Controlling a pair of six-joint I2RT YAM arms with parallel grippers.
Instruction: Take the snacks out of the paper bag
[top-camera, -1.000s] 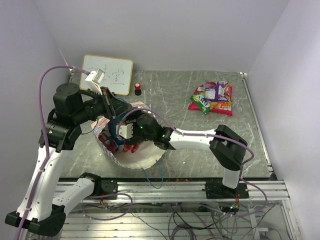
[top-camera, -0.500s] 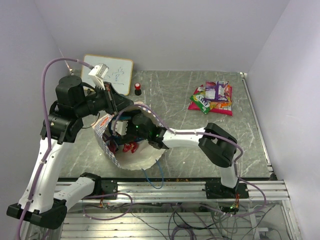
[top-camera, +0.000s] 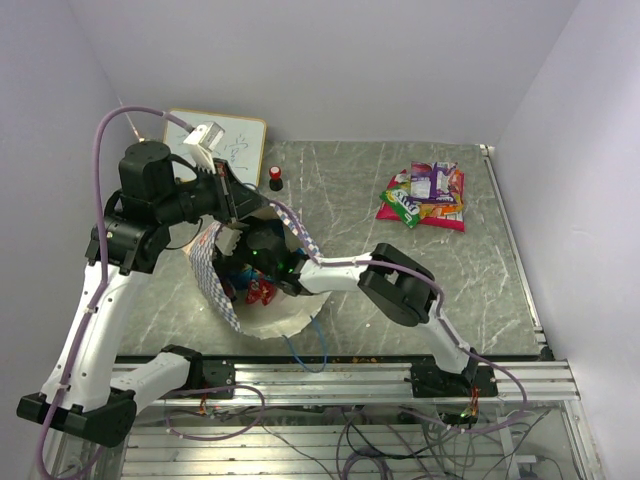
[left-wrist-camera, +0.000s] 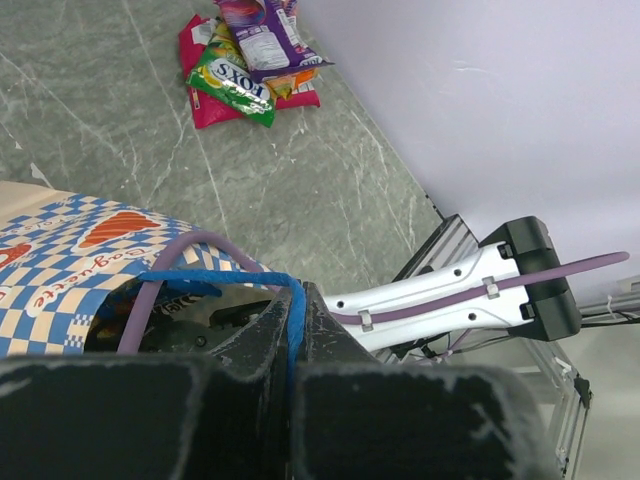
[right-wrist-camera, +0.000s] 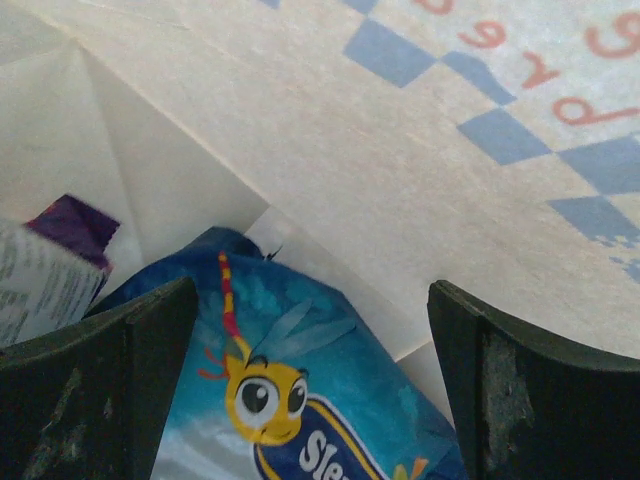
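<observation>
The paper bag (top-camera: 262, 318) lies on its side at the table's near left, mouth held up. My left gripper (top-camera: 236, 208) is shut on the bag's blue cord handle (left-wrist-camera: 291, 318), which runs between its fingertips in the left wrist view; the checkered band (left-wrist-camera: 60, 250) shows below. My right gripper (top-camera: 252, 262) is inside the bag, open, its fingers either side of a blue snack packet (right-wrist-camera: 300, 400) with a bee on it, without gripping it. A purple packet (right-wrist-camera: 60, 245) lies beside it. A red packet (top-camera: 258, 292) shows in the mouth. Several snacks (top-camera: 424, 195) lie piled at the far right.
A framed whiteboard (top-camera: 232, 146) leans at the far left, with a small red-and-black knob (top-camera: 275, 178) beside it. The right arm's white link (left-wrist-camera: 450, 300) stretches across to the bag. The metal rail (top-camera: 330, 378) runs along the near edge.
My right arm has pushed further left and deeper into the bag. My left gripper has kept holding the handle up, and with it the bag's mouth.
</observation>
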